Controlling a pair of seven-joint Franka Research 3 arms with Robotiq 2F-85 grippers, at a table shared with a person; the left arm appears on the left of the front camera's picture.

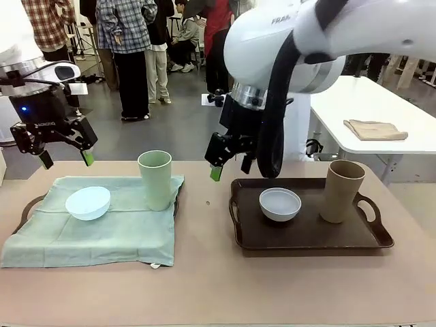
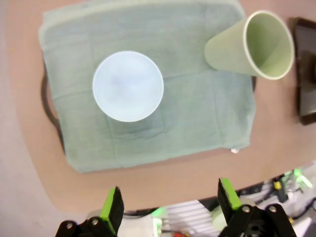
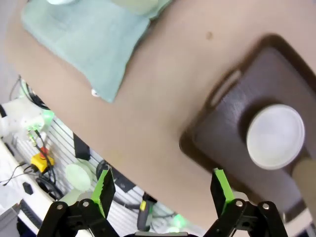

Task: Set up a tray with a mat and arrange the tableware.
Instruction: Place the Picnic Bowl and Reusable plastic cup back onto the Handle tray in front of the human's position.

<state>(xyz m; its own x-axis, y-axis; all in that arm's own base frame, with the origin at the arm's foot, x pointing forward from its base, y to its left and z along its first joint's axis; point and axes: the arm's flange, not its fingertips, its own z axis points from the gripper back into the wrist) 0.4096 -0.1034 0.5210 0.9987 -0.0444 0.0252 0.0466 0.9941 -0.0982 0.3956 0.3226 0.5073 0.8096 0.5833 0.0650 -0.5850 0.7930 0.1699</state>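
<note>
On the left, a green mat (image 1: 102,231) covers a dark tray (image 1: 27,208). A pale blue bowl (image 1: 88,202) and a light green tumbler (image 1: 155,179) stand on the mat. My left gripper (image 1: 66,160) hangs open above the tray's near edge, with the bowl (image 2: 128,86), tumbler (image 2: 252,45) and mat (image 2: 197,118) below its empty jaws (image 2: 170,202). To the right, a bare brown tray (image 1: 306,235) holds a greyish white bowl (image 1: 280,204) and a tan tumbler (image 1: 342,191). My right gripper (image 1: 228,167) hovers open over the gap between the trays, holding nothing (image 3: 163,190). The brown tray (image 3: 276,69) and white bowl (image 3: 275,136) lie to its right.
A white table (image 1: 361,102) at the back right carries a folded beige cloth (image 1: 376,129). Several people stand in the background beyond the far edge. Bare tabletop (image 1: 218,286) stretches along the near side in front of both trays.
</note>
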